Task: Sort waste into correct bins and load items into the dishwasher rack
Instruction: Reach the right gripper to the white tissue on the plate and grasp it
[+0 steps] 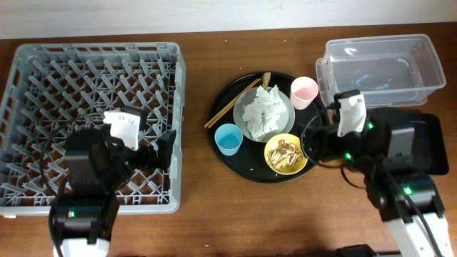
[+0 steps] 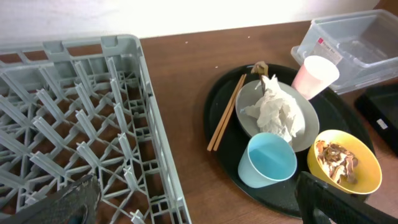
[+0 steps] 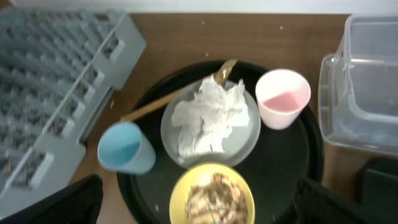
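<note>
Currently tissue [image 3: 208, 115] on plate [image 3: 249, 134], scraps [image 3: 211, 196] in yellow bowl [image 3: 180, 186].

1. Dishwasher rack [image 1: 93, 48]: front part was hidden under L arm [image 1: 89, 171] overhead; cut off by left & bottom edges in L wrist view; blurred in R wrist view.
2. Flat black tray [image 1: 438, 137]: mostly covered by R arm [image 1: 400, 153] overhead; only a corner was caught in each wrist view.
3. Clear tub [image 1: 378, 44]: cut off by right edge in both wrist views.
4. Plate [image 3: 247, 135]: centre was hidden by tissue [image 3: 208, 118]; only rim was seen.
5. Chopsticks [image 3: 155, 106]: couldn't be told apart as two in R wrist view.
6. Brownish bit [image 2: 259, 67] at plate's far rim: too small to be identified.
7. Yellow bowl [image 3: 214, 199]: cut off by bottom edge in R wrist view; contents blurred there.
</note>
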